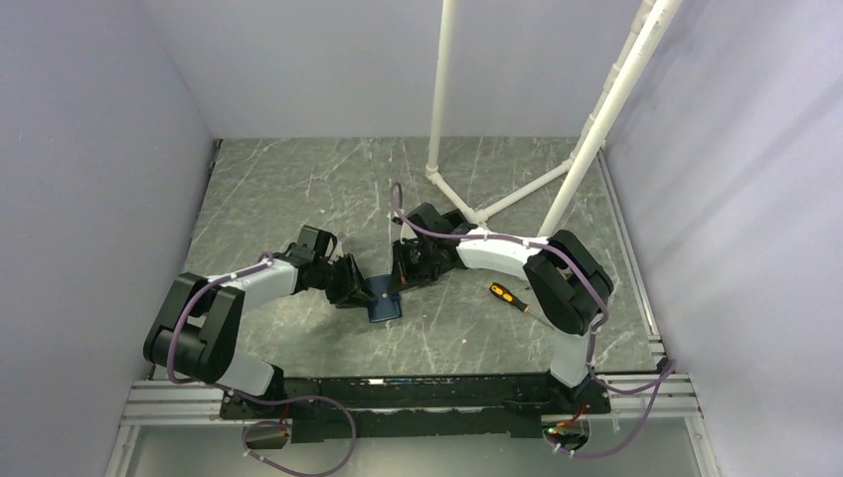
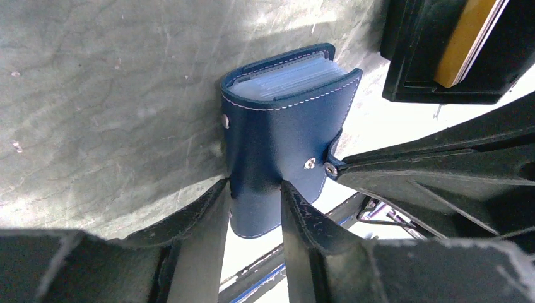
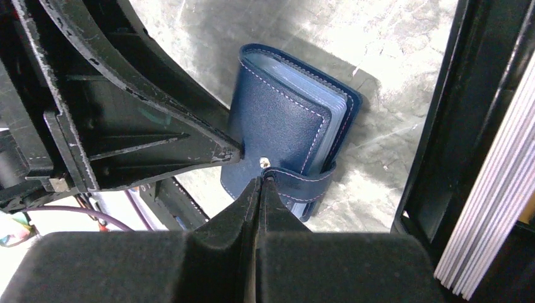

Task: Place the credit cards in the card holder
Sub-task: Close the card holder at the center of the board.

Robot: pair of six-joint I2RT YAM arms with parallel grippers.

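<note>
Being pinched at its strap by the tightly closed right gripper (image 3: 260, 183), the card holder (image 2: 277, 126) is resting on the table (image 1: 298, 189).
It is being straddled by the left gripper (image 2: 253, 189), jaws apart, grip impossible to tell; the credit cards (image 2: 464, 41) are being kept in the black box (image 2: 441, 88) just beside, the screwdriver (image 1: 509, 297) well apart.

Pale lavender walls (image 1: 89, 149) closed in three sides of a grey-green, marble-patterned table (image 1: 288, 189), scuffed and glaring under bright light, with white pipes (image 1: 442, 79) rising at its back right and a silver rail (image 1: 164, 405) along its near edge.
</note>
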